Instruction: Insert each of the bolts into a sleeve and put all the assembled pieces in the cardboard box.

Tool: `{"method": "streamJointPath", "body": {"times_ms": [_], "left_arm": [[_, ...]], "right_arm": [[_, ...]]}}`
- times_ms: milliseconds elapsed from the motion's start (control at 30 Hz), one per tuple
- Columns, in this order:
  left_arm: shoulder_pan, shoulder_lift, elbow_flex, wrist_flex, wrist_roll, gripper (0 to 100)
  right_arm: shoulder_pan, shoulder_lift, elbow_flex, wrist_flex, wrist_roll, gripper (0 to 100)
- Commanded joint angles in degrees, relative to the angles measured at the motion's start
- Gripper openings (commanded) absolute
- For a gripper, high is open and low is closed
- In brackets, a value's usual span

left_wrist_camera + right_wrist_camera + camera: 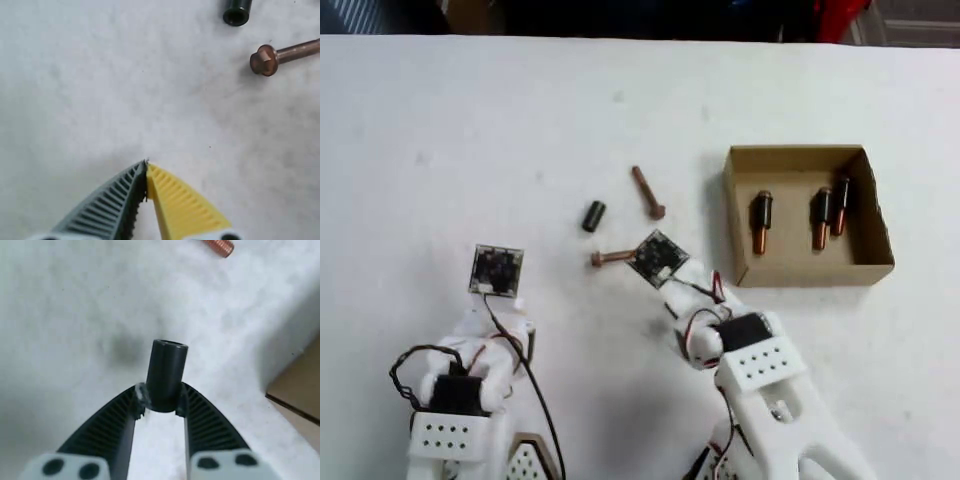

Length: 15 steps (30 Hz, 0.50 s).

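The sleeve [167, 371] is pinched by its lower end in the right gripper [160, 397]. It stands up between the two black fingers just over the table [470, 120], with its open end on top. A corner of the box [300, 385] is close beside it, and a threaded bolt end (can't tell which bolt) pokes in at the edge of the right wrist view.

The box [796, 151] sits on the right side of the table with three assembled pieces [820, 218] lying in it. In the middle of the table are a loose sleeve [593, 216], a bolt [648, 193] near it, and the other bolt [608, 257] lying crosswise, its threaded end hidden under the right wrist's camera board.

The right arm [760, 370] stretches forward toward the middle from the near edge. The left arm [460, 400] is folded low at near left. The left gripper [146, 167] is pressed tip to tip with nothing in it, pointing at bare table, with the loose sleeve [236, 11] and the other bolt [280, 54] ahead of it.

The table is white and a bit scuffed. Behind it the room is dark, with a red object [840, 18] at the far right.
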Motion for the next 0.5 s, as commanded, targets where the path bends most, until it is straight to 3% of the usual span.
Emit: {"method": "streamJointPath", "body": {"times_ms": [0, 100, 300, 467], "left_arm": [[-0.4, -0.4, -0.3, -0.7, 0.4, 2], [-0.4, -0.4, -0.3, -0.7, 0.4, 2], [-0.4, -0.4, -0.3, -0.7, 0.4, 2], [-0.4, -0.4, -0.3, -0.7, 0.4, 2]], "right_arm": [[-0.7, 3.8, -0.5, -3.7, 0.8, 5.0], [-0.8, 7.4, -0.5, -5.8, 0.9, 5.8], [-0.7, 11.3, -0.8, -7.3, 2.8, 16.9], [-0.7, 11.3, -0.9, -7.7, 3.3, 17.6]]}}
